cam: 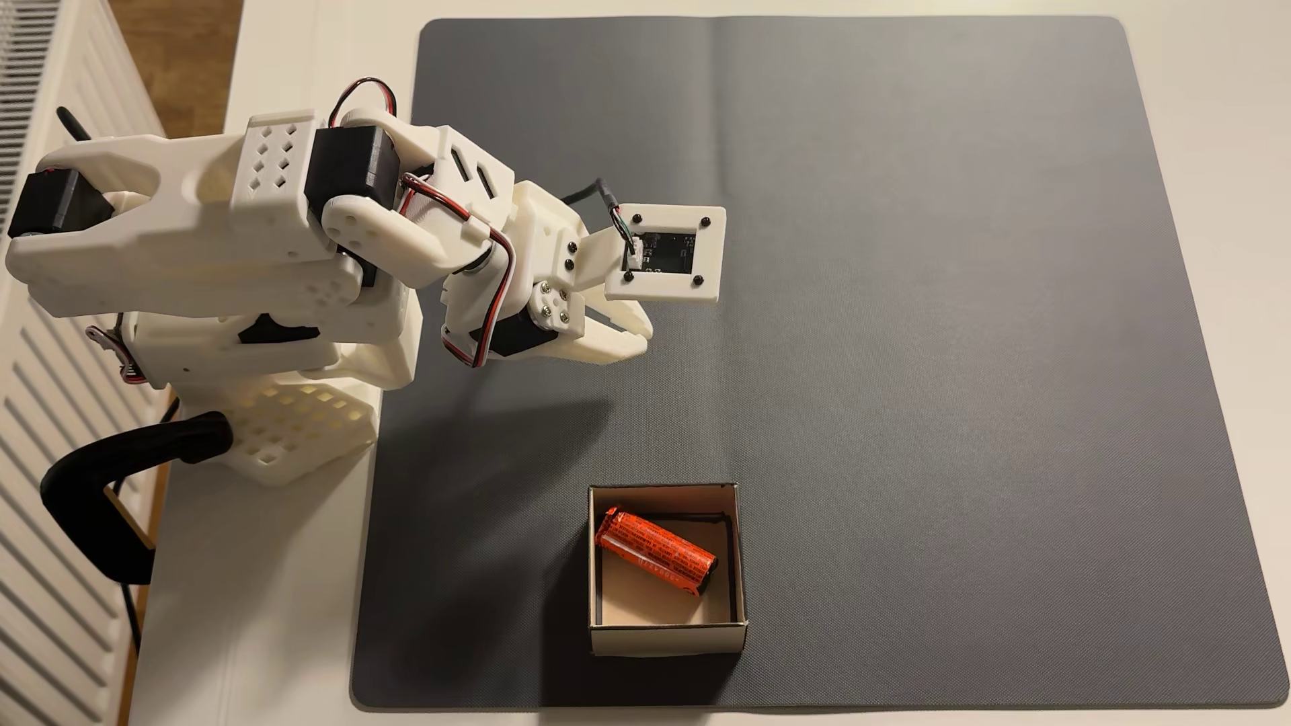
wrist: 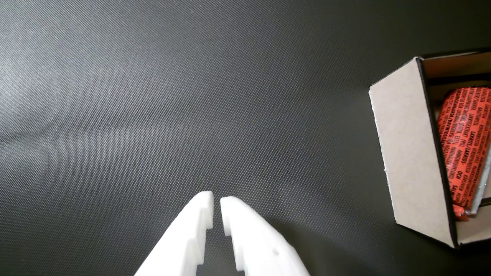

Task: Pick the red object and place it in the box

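Fingertips of the white gripper (wrist: pixel 216 201) sit nearly together, gripping nothing, above a dark grey textured mat (cam: pixel 908 279) on a white table (cam: pixel 279 593). Inside the cardboard box (cam: pixel 667 639), the red object (cam: pixel 655 550) lies diagonally. A white radiator (cam: pixel 42 454) lines the fixed view's left edge.

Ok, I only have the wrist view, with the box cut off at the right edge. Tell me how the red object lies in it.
Observer: In the fixed view the red object lies diagonally inside the box, resting on its floor.
Operator: Confirm the whole box sits on the mat.
Observer: Yes, all of it stands on the dark mat, near the mat's bottom edge in the fixed view.
Operator: Give me the gripper's position relative to the box.
Observer: The gripper is well apart from the box, higher in the fixed view, holding nothing.
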Motion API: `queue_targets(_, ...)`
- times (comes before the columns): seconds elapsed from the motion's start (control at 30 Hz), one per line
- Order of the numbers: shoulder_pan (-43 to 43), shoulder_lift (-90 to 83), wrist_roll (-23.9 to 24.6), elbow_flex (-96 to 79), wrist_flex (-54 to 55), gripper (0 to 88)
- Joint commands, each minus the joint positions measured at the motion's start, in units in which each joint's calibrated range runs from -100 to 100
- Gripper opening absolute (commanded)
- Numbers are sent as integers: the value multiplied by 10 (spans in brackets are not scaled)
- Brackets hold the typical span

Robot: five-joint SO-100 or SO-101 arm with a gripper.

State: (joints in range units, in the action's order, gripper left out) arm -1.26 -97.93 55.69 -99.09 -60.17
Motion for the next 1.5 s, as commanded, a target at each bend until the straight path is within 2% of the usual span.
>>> queue_targets(0.0,3,0,-1,-9,-1,28)
queue_targets(0.1,2,3,-1,-9,-14,22)
queue_targets(0.37,13,-2,-1,-9,-146,28)
queue_targets(1.47,12,-4,-1,-9,-147,27)
